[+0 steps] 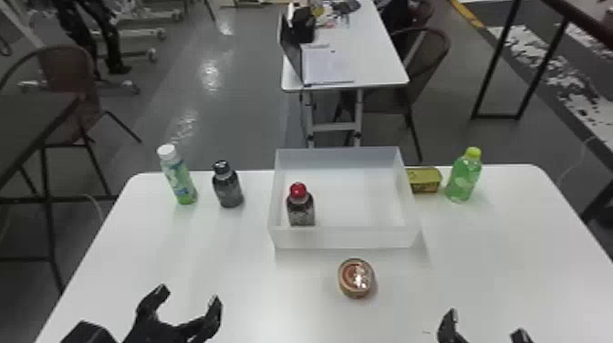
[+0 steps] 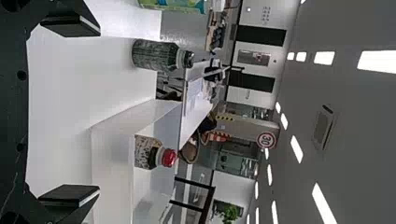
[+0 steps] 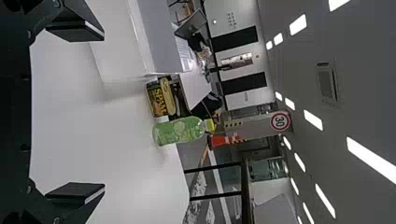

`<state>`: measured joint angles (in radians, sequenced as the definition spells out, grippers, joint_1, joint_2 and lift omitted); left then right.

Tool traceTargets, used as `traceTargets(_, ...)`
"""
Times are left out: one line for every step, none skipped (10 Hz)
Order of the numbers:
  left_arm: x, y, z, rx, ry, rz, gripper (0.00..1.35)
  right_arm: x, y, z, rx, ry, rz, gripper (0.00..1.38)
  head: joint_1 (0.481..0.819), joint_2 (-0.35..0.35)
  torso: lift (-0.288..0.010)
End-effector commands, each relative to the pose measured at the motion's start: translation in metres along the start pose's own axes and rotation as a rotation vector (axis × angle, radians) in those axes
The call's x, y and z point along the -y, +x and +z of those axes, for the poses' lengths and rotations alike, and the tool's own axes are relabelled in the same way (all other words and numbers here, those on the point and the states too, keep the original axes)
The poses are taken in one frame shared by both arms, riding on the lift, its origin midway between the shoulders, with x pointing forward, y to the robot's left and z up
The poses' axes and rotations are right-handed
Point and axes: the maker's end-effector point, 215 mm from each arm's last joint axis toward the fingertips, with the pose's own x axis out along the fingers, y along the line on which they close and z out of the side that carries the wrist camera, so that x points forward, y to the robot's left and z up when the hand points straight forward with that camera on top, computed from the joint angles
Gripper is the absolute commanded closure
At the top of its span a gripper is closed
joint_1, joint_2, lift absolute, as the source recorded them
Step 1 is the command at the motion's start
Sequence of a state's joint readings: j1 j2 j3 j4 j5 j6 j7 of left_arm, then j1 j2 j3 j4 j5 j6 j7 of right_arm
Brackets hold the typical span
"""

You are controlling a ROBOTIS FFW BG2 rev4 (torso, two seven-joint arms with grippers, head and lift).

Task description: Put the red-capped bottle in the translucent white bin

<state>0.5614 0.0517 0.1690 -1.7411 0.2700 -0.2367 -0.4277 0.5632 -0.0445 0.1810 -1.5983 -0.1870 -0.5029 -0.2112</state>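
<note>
Apparently delivered, the dark, red-capped bottle stood upright inside the rectangular translucent white bin, in the corner nearest the robot's left arm, on a white table. The placing looked finished, and the step in hand appeared to be the close of the job. Nothing more seemed called for than to leave the bottle where it was and bring both arms to rest, clear of the bin's walls and of the round, brown-and-gold container just in front of it. The black left gripper was released, its two fingers spread with nothing between them; the black right gripper was likewise parted and empty over the near side of the table. Labels dressed most of the goods: a pale, speckled wrap on the red-capped bottle, a greyish one on the dark, black-capped bottle, blue and green on the slim, white-capped bottle, and light green on the green bottle with a yellow-green cap. Bold yellow lettering marked the yellow-and-black box beside the bin. Beyond the table, black numerals filled a round, red-rimmed sign on a pillar.
</note>
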Motion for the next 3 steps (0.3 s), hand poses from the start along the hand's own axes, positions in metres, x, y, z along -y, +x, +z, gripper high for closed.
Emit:
traceTargets(0.0001,0.0000,-0.0010,-0.003,-0.001,-0.001,0.11,-0.0008,-0.0011,-0.0014,-0.009,-0.013,-0.001,0.15,0.695,0.085,-0.034)
traceTargets(-0.0003,-0.0007,-0.0028,-0.010,-0.001,-0.002,0.11,0.0001,-0.0024,-0.0008,-0.011,-0.025,-0.007,0.15,0.695,0.085,-0.034)
traceTargets(0.0000,-0.0006,-0.0038,-0.012,-0.003,-0.001,0.11,0.0008,-0.0022,0.0013,-0.011,-0.040,-0.009,0.15,0.695,0.085,-0.034)
